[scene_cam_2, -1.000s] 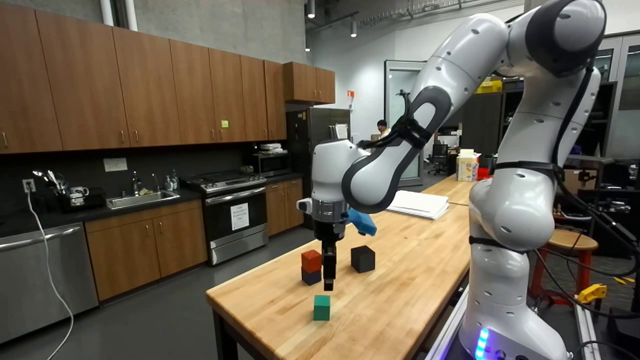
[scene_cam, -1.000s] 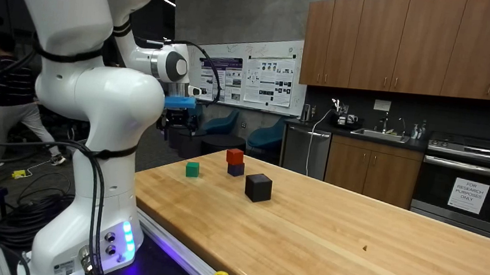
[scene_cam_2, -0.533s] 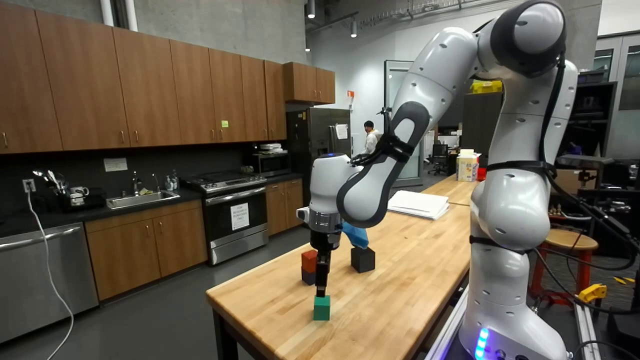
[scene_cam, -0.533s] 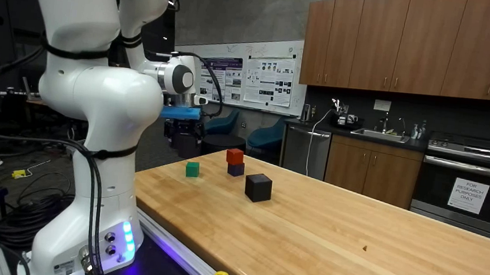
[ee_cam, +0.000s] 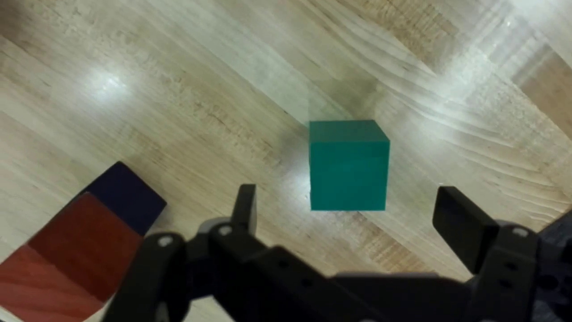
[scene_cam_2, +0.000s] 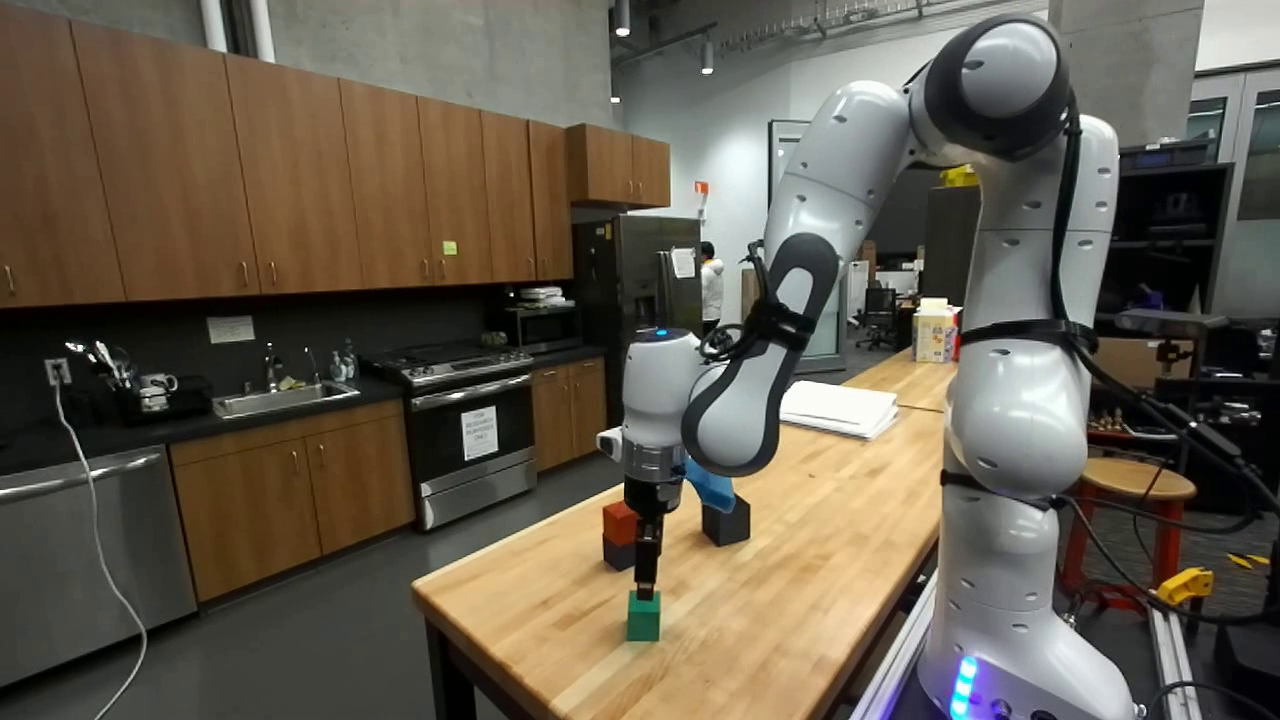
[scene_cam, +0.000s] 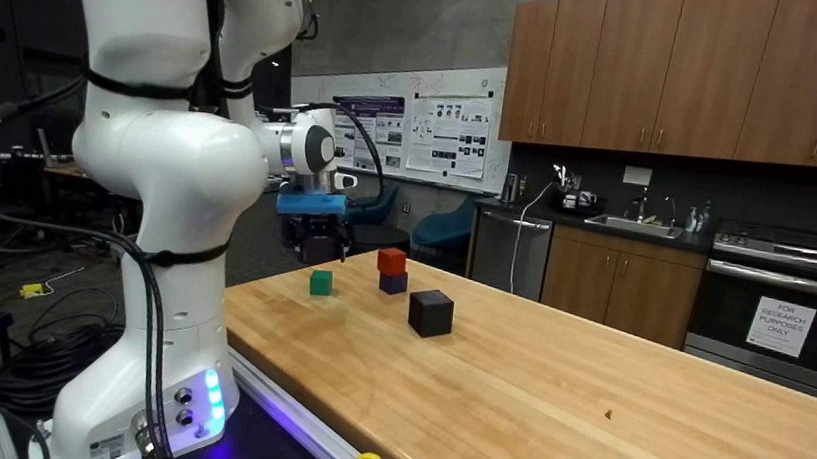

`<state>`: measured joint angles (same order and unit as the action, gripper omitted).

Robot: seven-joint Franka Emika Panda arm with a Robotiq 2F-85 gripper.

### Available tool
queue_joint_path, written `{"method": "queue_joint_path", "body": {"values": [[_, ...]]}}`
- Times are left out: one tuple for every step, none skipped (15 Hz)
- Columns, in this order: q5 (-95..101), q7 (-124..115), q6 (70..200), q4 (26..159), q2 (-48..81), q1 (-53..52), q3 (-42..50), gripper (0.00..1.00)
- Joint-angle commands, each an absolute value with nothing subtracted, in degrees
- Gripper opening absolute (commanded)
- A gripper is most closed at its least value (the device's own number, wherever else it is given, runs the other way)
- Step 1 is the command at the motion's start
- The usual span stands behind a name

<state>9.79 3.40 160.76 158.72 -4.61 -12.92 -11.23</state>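
My gripper [scene_cam_2: 645, 592] hangs above a small green cube [scene_cam_2: 643, 617], pointing down. In the wrist view its jaws stand wide apart with nothing held, and the cube [ee_cam: 348, 174] lies below and between the lines of the fingers, with bare wood seen on both sides of it. A red block [scene_cam: 391, 261] rests on a dark blue block [scene_cam: 393, 283] nearby; this stack fills the lower left of the wrist view, partly hidden by a black finger. A larger black cube [scene_cam: 431, 313] sits on the table beside the stack in both exterior views.
The wooden table [scene_cam: 590, 367] carries all the blocks; its end edge [scene_cam_2: 480, 640] is close to the green cube. A stack of white sheets [scene_cam_2: 838, 408] lies farther along. A blue piece [scene_cam: 311, 204] is fixed at the wrist. A tiny brown bit [scene_cam: 608, 414] lies on the wood.
The gripper has come down and over toward the green cube, with the arm swinging along. It stays open. The blocks have not moved. A person in the background has walked.
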Motion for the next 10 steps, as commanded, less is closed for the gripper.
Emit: {"method": "queue_joint_path", "body": {"values": [[12.48, 0.89, 162.03, 157.72, -1.38, -11.56, -11.66, 1.0], [11.29, 1.55, 161.8, 157.53, -0.74, -11.9, -11.64, 1.0], [11.31, 1.41, 161.83, 157.56, -0.42, -11.97, -11.65, 1.0], [10.76, 1.74, 161.77, 157.54, -0.16, -12.19, -11.69, 1.0], [10.92, 1.58, 161.87, 157.43, 0.35, -12.23, -11.68, 1.0], [11.01, 1.5, 162.03, 157.26, 1.0, -12.26, -11.66, 1.0], [11.18, 1.31, 162.1, 156.97, 1.61, -12.27, -11.62, 1.0], [11.14, 1.27, 162.06, 156.79, 2.03, -12.35, -11.64, 1.0], [10.66, 1.65, 162.14, 156.5, 2.67, -12.41, -11.66, 1.0], [10.59, 1.67, 162.14, 156.29, 3.11, -12.48, -11.68, 1.0]]}}
